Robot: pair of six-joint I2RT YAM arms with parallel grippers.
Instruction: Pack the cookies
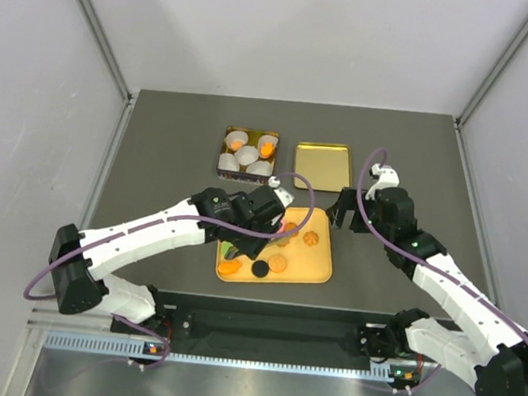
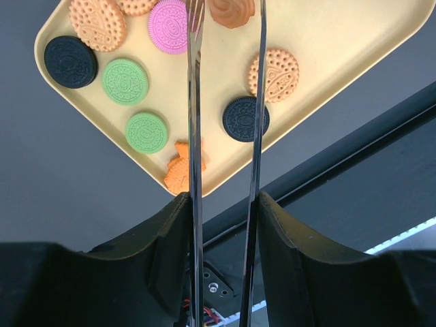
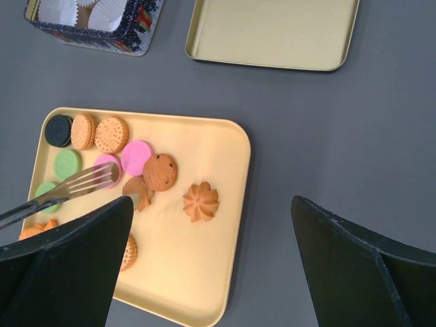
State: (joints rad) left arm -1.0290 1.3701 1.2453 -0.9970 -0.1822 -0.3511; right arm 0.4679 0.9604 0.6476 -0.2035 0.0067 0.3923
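Several cookies lie on a yellow tray point(image 1: 318, 269): a flower-shaped orange one point(image 3: 200, 201), a brown round one point(image 3: 160, 172), pink point(image 3: 136, 157), green point(image 2: 125, 81), black point(image 2: 245, 118) and tan point(image 2: 274, 75) discs. My left gripper point(image 1: 260, 216) is shut on metal tongs point(image 2: 195, 102), seen between its fingers point(image 2: 223, 204). The tong tips straddle a brown swirl cookie point(image 3: 138, 193) near the tray's middle. My right gripper point(image 1: 345, 211) is open and empty, and it hangs above the tray's right edge point(image 3: 211, 204).
A dark tin point(image 1: 223, 161) with white paper cups point(image 1: 247, 154), some holding orange cookies, stands behind the tray. Its gold lid point(image 1: 322, 163) lies open side up to the right of it. Grey walls enclose the table.
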